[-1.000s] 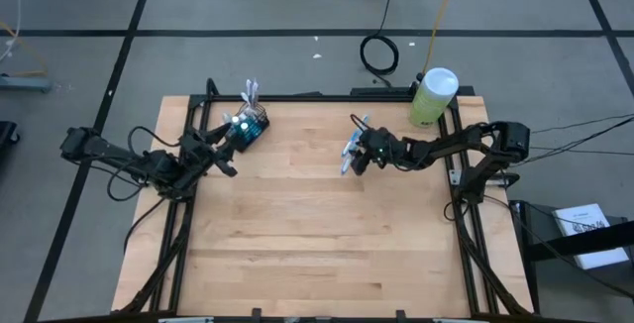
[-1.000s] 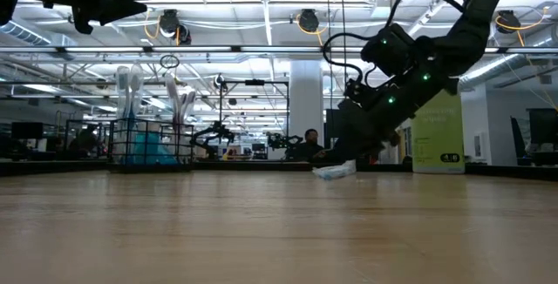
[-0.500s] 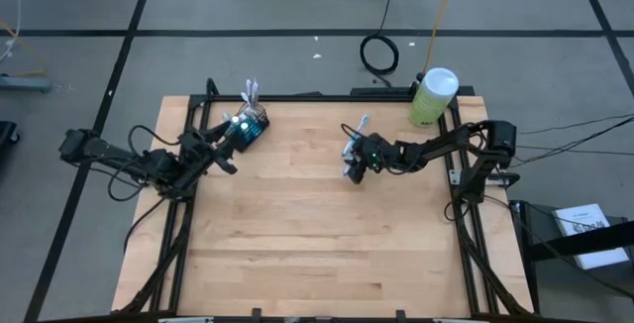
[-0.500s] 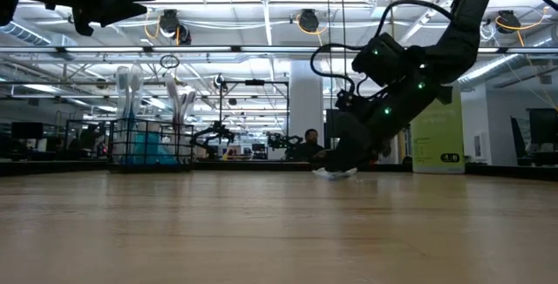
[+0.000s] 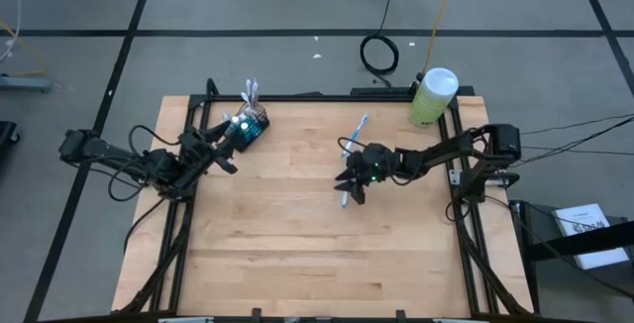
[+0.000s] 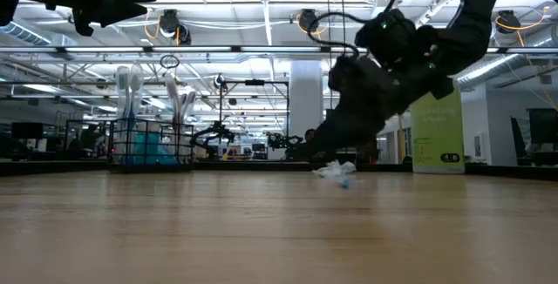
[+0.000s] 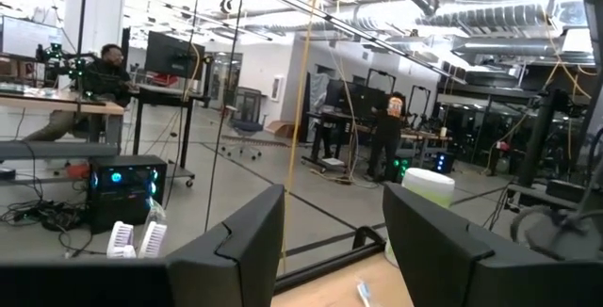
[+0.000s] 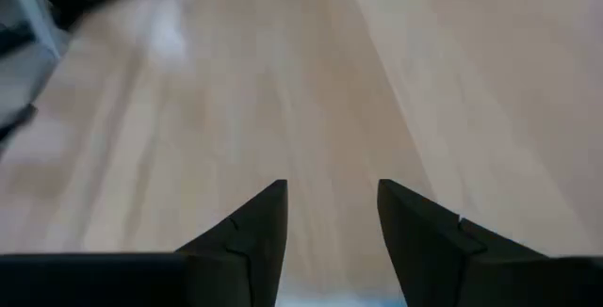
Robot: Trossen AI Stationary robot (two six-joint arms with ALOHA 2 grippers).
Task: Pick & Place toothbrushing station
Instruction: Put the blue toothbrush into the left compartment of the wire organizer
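The toothbrushes (image 5: 354, 143) still loose on the desk (image 5: 297, 244) sit a bit right of centre in the overhead frame, a small blue-and-white bunch whose long axis runs diagonally, one end pointing to the upper right and the other to the lower left. The right hand (image 5: 351, 178) is right on top of the lower end of that bunch, so the brushes stretch up and away from it toward the top of the frame; in the table-level shot you can see a pale brush (image 6: 336, 171) lying flat on the wood just under the dark arm. Its wrist camera shows the two fingers (image 8: 252, 227) spread apart with only bare wood between them, so it's open and holding nothing. The mesh cup (image 5: 252, 124) is over in the upper left of the overhead frame near the desk's back edge, already with a few brushes standing up in it. The left hand (image 5: 230, 138) is parked just beside that cup, fingers (image 7: 240, 241) also apart and empty. So I'd say the right arm is clearly the one to grab, then it has to go left across open wood to the cup. The only other thing around is the pale green canister (image 5: 432, 97) at the upper right corner, well clear of that path.
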